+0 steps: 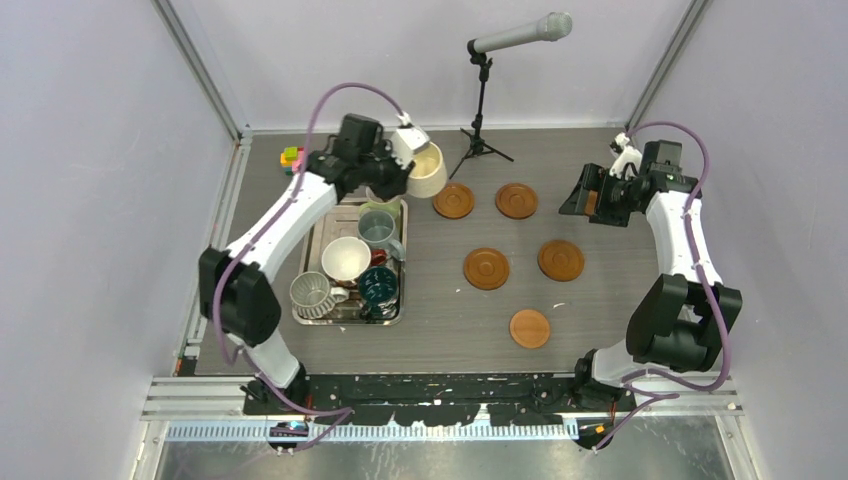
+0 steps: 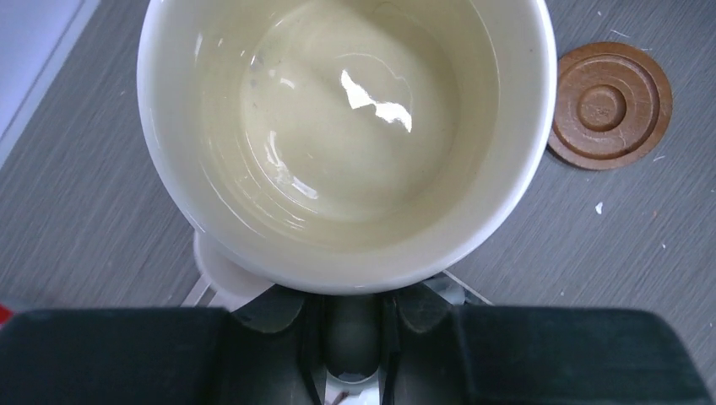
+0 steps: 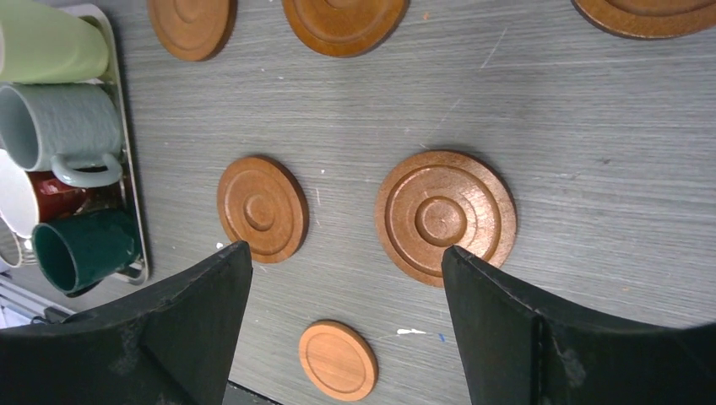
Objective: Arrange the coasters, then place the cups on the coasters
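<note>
The left gripper [image 2: 350,314] has its jaws drawn narrow, pinching the cream cup [image 2: 338,126] at the side nearest the wrist, though I cannot tell whether on the wall or the handle. The right gripper [image 3: 344,253] stands wide with nothing between its fingers [image 3: 194,321], as suits a hand carrying no load above the laid-out discs. Nearest the bases lies the palest coaster [image 1: 529,328], alone. To its left the steel tray [image 1: 403,300] holds five cups crowded together: the ribbed silver-grey cup [image 1: 312,293] and the dark teal cup [image 3: 84,249] at the near end, then the red-brown cup [image 1: 345,258], the grey-blue cup [image 3: 55,126] and the pale green cup [image 3: 51,42]. Packed so, they probably have to come out singly, and the left arm sits on that side. Further on, the middle-left coaster [image 1: 486,268] and middle-right coaster [image 1: 561,260] lie well apart, likely so each leaves room for a cup and its handle. Beyond them are the far-left coaster [image 1: 454,200], the far-centre coaster [image 1: 516,200] and a sixth coaster [image 3: 650,13] at the right. The cream cup hangs tilted over the tray's far end, just beside the far-left coaster, not above it; it seems bound there and would need levelling first. Farthest off stand a microphone stand [image 1: 483,100] and a block toy [image 1: 291,156].
</note>
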### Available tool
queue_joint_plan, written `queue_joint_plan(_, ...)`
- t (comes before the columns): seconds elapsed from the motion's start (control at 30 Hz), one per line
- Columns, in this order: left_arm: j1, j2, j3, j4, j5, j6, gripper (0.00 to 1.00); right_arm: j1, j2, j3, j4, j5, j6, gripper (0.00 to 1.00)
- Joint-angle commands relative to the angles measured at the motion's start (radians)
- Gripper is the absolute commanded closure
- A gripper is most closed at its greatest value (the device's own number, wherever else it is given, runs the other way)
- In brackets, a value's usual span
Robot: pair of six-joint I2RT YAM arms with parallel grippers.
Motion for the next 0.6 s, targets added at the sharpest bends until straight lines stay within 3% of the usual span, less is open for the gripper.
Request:
queue_joint_plan(0.0, -0.086, 0.092, 0.130, 0.123, -0.094, -0.048, 1.00, 0.003, -0.073, -0.016, 0.084, -0.055, 0.074, 0.13)
queue_joint_plan(0.27, -0.132, 0.300, 0.238, 0.173, -0.130, -0.110, 1.00, 0.003, -0.065, -0.047, 0.103, -0.050, 0.052, 0.13)
queue_joint_plan(0.57, -0.138, 0.417, 0.255, 0.254, -0.147, -0.115, 1.00, 0.003, -0.053, -0.066, 0.114, -0.057, 0.047, 0.13)
